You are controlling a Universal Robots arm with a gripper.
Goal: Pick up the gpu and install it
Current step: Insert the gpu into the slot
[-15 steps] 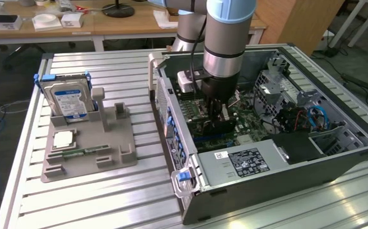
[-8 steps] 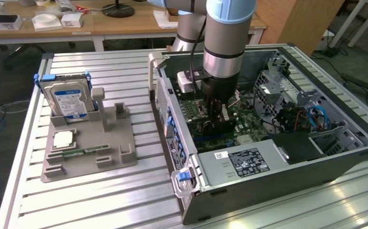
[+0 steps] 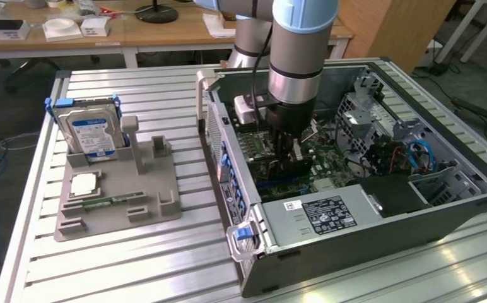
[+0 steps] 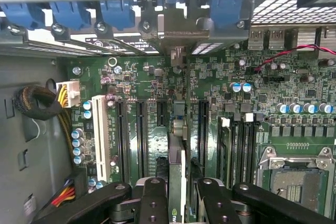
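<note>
Wrist view: pincer (image 4: 181, 184) clamped on gpu (image 4: 178, 135), edge-on at mobo (image 4: 131, 82) slots w/ bracket (image 4: 181, 34) at rear wall (image 4: 286, 9); seating prob wants card kept upright, slot-aligned, pressed straight, evenly.

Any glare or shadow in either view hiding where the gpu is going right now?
Exterior view: glare streaks the table, and the arm shades the inside of the case around the gpu. Wrist view: a washed-out white band runs along the case's rim, the motherboard is evenly lit, and the card's edge reads clearly between the dark fingers of the gripper.
</note>
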